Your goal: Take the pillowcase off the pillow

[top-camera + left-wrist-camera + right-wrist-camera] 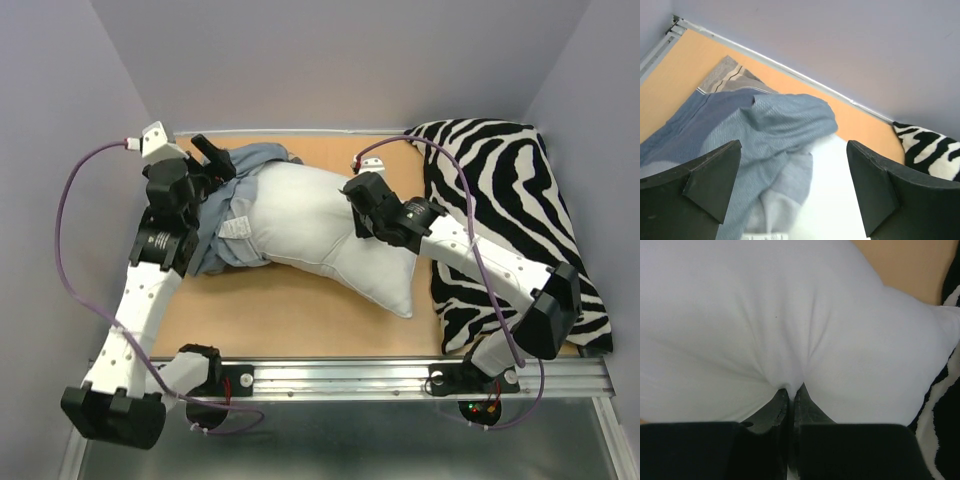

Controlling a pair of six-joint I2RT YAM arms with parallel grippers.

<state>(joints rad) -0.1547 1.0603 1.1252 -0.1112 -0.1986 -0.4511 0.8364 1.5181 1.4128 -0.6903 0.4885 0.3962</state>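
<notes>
Where the wooden table (300, 325) is seen from above, the pillow (310, 225) is laid diagonally across it. Its long axis runs from the far left down to the near right. One bare white corner is pointed at the near edge, just beside the zebra-striped cushion (510, 220), which is spread along the right side of the table. The opposite end of the pillow is pointed toward the far left corner and is covered by the pillowcase (262, 157). The pillowcase is gathered in loose blue-grey folds around that end only, so most of the pillow's length is left exposed. A slight bend is seen in the pillow's body, the middle being bowed toward the far wall.

The left gripper (215, 165) is held over the bunched pillowcase at the far left. In the left wrist view its jaws are seen spread wide apart (793, 150), nothing being caught between them. The crumpled pillowcase (780, 120) and a strip of white pillow (835, 200) are seen beyond the fingers, with the cushion (930, 150) at the right edge.

The right gripper (352, 192) is set on the upper side of the pillow near its middle. In the right wrist view its fingers are pressed together (790, 392) on a pinch of the pillow's white cover (765, 315), and creases are drawn in toward the tips. The cushion (945, 415) is glimpsed at the right edge.
</notes>
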